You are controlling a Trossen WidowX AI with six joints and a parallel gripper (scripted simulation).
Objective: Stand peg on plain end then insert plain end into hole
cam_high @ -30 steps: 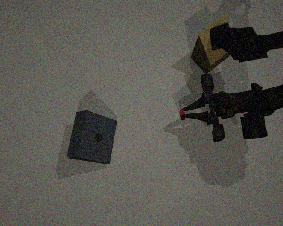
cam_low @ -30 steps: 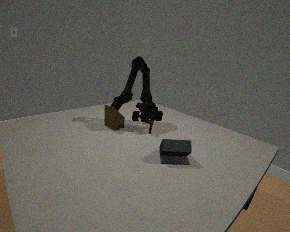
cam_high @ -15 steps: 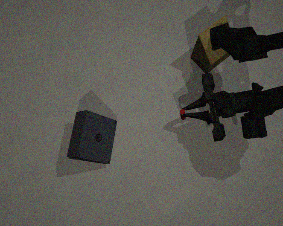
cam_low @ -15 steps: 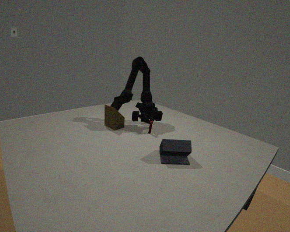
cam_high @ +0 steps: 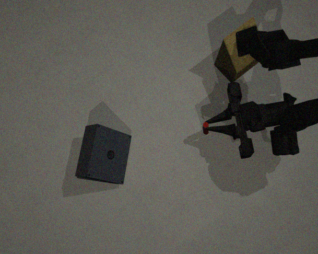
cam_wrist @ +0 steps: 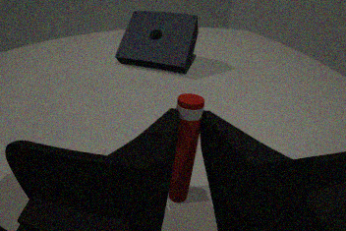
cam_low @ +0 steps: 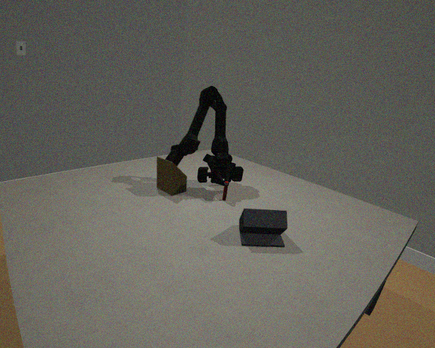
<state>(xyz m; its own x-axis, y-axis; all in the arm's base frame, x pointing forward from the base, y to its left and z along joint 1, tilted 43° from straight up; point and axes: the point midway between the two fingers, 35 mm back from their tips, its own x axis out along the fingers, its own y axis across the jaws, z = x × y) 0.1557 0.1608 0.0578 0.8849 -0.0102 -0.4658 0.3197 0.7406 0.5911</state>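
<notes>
The red peg (cam_high: 206,131) (cam_low: 224,192) (cam_wrist: 185,155) stands nearly upright, leaning slightly, with its white-banded end up and its plain end down. The plain end is at or just above the table; I cannot tell which. My gripper (cam_high: 206,125) (cam_low: 226,183) (cam_wrist: 189,117) is shut on the peg just below its top, around the band. The dark blue-grey sloped panel (cam_high: 104,169) (cam_low: 264,218) (cam_wrist: 143,49) stands apart from the peg. Its round hole (cam_high: 110,154) (cam_wrist: 155,34) is empty, and is hidden in the exterior view, which shows the panel's back.
A yellow-brown angular block (cam_high: 235,64) (cam_low: 168,179) stands beside the arm, close to one side of the gripper in the top view. The pale table (cam_low: 135,262) (cam_wrist: 64,85) has its edge beyond the panel in the wrist view.
</notes>
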